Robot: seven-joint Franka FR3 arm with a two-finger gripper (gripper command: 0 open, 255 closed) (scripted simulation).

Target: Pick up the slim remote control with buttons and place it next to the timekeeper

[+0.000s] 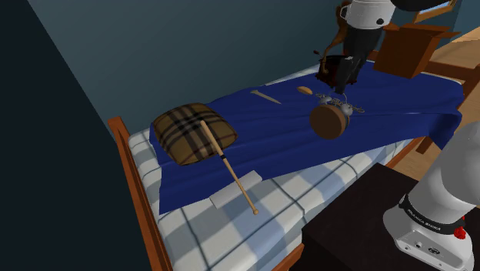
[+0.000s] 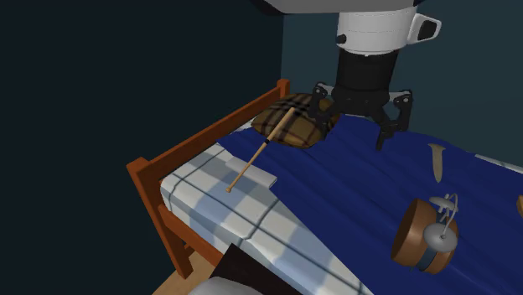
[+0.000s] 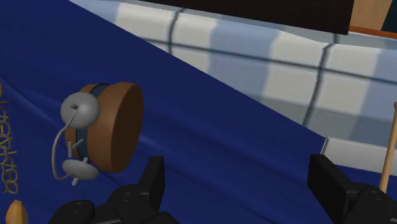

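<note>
Tool (image 3: 238,173) open in the wrist view, fingers apart over the blue blanket (image 3: 210,121), gold chain lying just beyond the alarm clock (image 3: 108,127) bells, shoulder view, tool low above the clock, second exterior view, tool open near a plaid pillow (image 2: 295,121).

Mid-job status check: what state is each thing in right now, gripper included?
Black two-finger gripper: open, empty.
Blue blanket: spread out, rumpled.
Round brown alarm clock with grey bells: lying tilted on the blanket, not held.
Tan plaid pillow: lying flat.
Thin wooden stick: lying across the pillow.
Brown cardboard box: flaps open.
</note>
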